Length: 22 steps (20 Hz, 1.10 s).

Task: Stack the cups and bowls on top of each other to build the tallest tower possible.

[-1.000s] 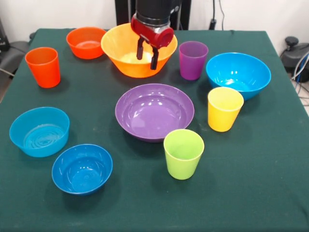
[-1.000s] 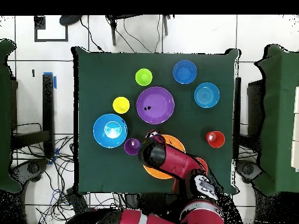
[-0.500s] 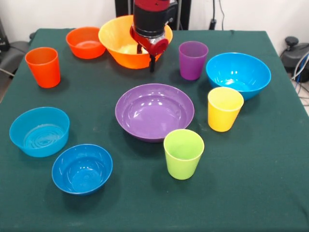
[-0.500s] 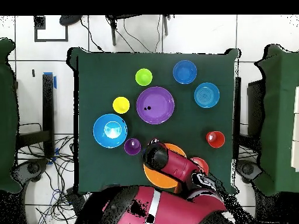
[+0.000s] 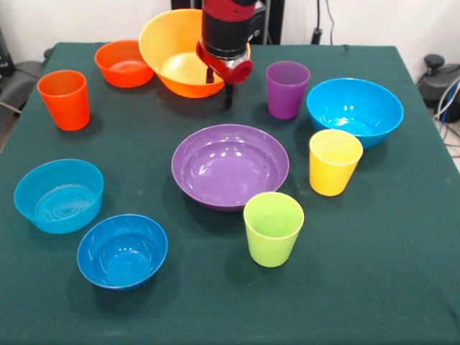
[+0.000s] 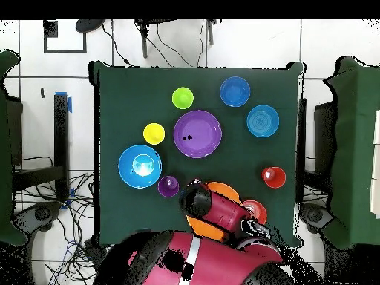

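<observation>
My gripper point(image 5: 219, 85) is open against the near rim of the large orange-yellow bowl point(image 5: 172, 50) and holds it tilted at the table's far side. The small orange bowl point(image 5: 121, 63) sits just left of it. The purple cup point(image 5: 287, 88) stands to the gripper's right, and the large blue bowl point(image 5: 354, 109) is beyond that. The large purple bowl point(image 5: 230, 165) is at mid-table. Around it are the yellow cup point(image 5: 334, 162), lime cup point(image 5: 273, 228), orange cup point(image 5: 65, 99), light blue bowl point(image 5: 59, 195) and dark blue bowl point(image 5: 122, 250). Nothing is stacked.
The green cloth table point(image 5: 388, 287) has open room at its near right. In the overhead view my arm point(image 6: 215, 211) covers most of the orange-yellow bowl point(image 6: 223, 188), near the table's bottom edge. Chairs and cables surround the table.
The gripper came down open on the orange-yellow bowl's rim and pushed it. The bowl has moved up and left towards the small orange bowl and tilted. The small orange bowl has been nudged slightly left; the other pieces have not moved.
</observation>
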Each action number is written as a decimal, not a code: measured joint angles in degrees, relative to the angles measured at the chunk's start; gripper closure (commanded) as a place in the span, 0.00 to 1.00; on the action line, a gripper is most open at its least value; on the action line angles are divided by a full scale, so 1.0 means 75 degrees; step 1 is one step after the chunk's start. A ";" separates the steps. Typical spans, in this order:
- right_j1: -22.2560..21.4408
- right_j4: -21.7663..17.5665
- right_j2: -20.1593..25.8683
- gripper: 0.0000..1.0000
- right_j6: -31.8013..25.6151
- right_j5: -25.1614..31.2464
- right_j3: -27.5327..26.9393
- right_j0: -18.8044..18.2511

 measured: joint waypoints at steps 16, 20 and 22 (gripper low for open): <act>-0.0343 -0.0333 -0.0092 1.00 0.0000 0.0204 0.0064 -0.0003; -0.0556 -0.0335 -0.0099 1.00 0.0000 0.0387 0.0077 -0.0003; -0.0738 -0.0337 -0.0091 1.00 0.0000 0.0478 0.0078 -0.0002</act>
